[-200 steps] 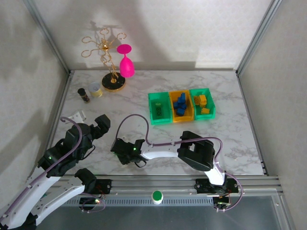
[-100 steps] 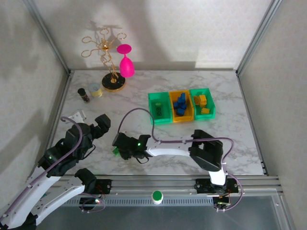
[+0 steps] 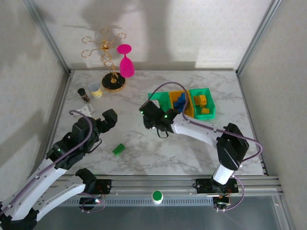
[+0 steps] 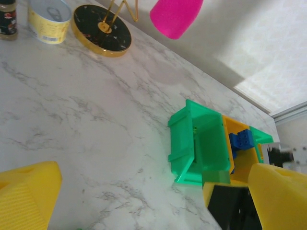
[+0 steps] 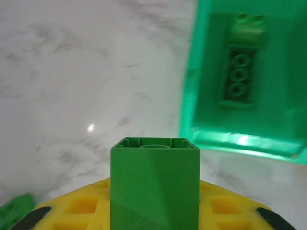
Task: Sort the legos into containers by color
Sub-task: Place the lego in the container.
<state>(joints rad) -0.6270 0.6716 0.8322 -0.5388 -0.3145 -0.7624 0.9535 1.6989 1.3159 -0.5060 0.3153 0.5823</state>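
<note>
My right gripper (image 3: 149, 114) is shut on a green lego (image 5: 155, 184) and hangs just left of the left green container (image 3: 160, 109). That container (image 5: 249, 81) holds green legos (image 5: 237, 76). The middle yellow-orange container (image 3: 181, 111) holds blue legos (image 3: 180, 103). In the right green container (image 3: 209, 103) lie yellow-orange legos (image 3: 201, 101). One green lego (image 3: 118, 149) lies loose on the table. My left gripper (image 3: 109, 119) is open above the table's left side, its yellow fingers (image 4: 24, 191) wide apart around nothing, with the containers (image 4: 201, 143) ahead of it.
A gold stand (image 3: 111, 72) with a pink glass (image 3: 126, 61) is at the back left. Next to it stand a yellow-labelled tin (image 3: 95, 89) and a dark jar (image 3: 84, 95). A white scrap (image 3: 86, 110) lies by the left wall.
My right gripper closed on a green lego near the front and carried it back and right to the left green container. Another green lego stayed on the table. The left arm moved slightly back.
</note>
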